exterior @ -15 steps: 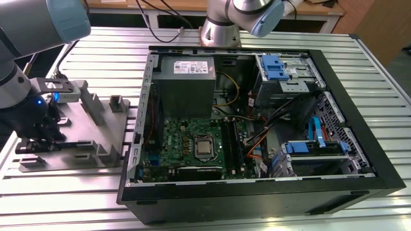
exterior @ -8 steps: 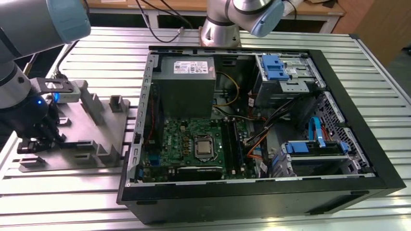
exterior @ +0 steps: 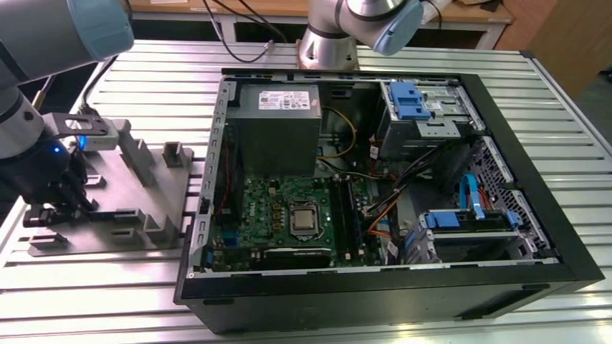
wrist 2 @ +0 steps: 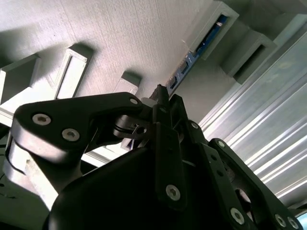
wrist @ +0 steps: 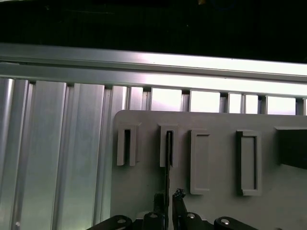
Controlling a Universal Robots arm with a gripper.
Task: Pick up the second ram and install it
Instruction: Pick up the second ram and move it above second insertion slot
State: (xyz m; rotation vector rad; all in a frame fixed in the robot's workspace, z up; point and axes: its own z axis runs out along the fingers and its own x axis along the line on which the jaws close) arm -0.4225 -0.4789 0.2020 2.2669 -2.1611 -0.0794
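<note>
Gripper jaws pinched shut on second ram in grey holder slot; best lift straight, w/o twisting.

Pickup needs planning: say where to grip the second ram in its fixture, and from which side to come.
The second ram stands on edge, one end in a slotted block of the grey fixture plate. Probably best: come straight down from above the plate and pinch its two flat faces just below the free top edge; the faces are broad, the edges thin.
</note>
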